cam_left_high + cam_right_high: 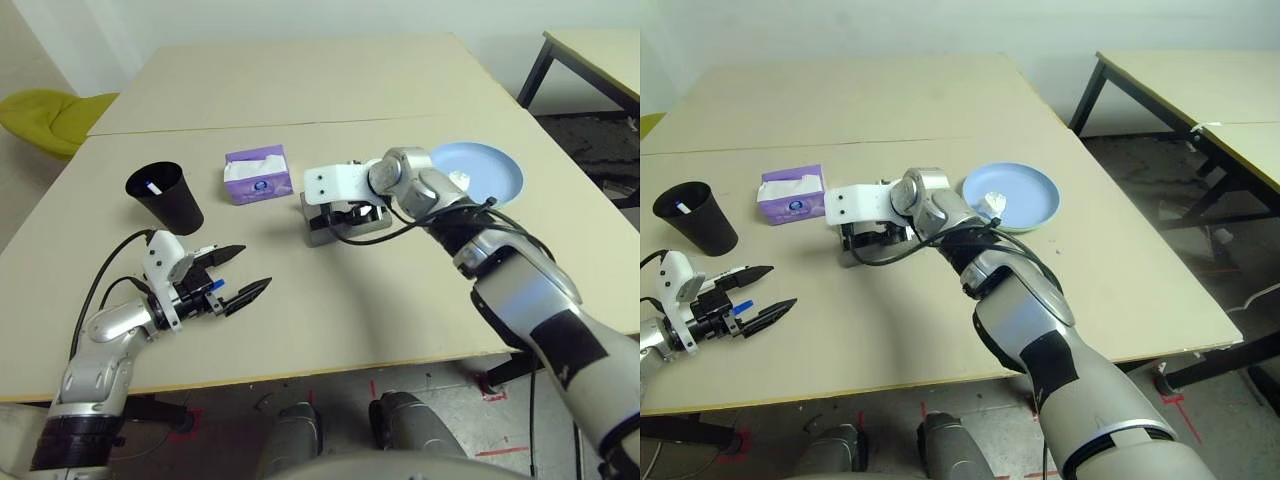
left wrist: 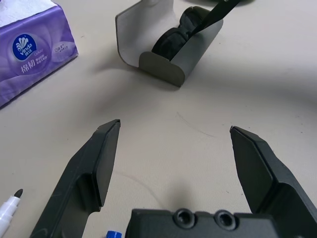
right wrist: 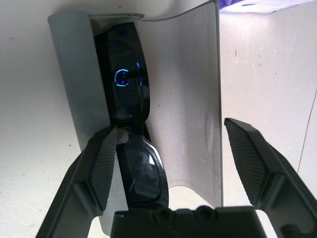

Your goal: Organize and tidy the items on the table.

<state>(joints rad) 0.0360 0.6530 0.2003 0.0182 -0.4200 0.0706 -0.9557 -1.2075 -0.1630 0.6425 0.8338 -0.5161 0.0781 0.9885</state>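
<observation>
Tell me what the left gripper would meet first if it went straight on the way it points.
Probably the open grey glasses case holding the black sunglasses; bare table lies between it and the left gripper, though depth is unclear.

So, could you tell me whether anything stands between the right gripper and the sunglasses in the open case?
Nothing visible does. The right gripper is open directly over the black sunglasses, which lie in the open grey glasses case; one finger sits right beside the frame. The tissue box stands off to the side.
</observation>
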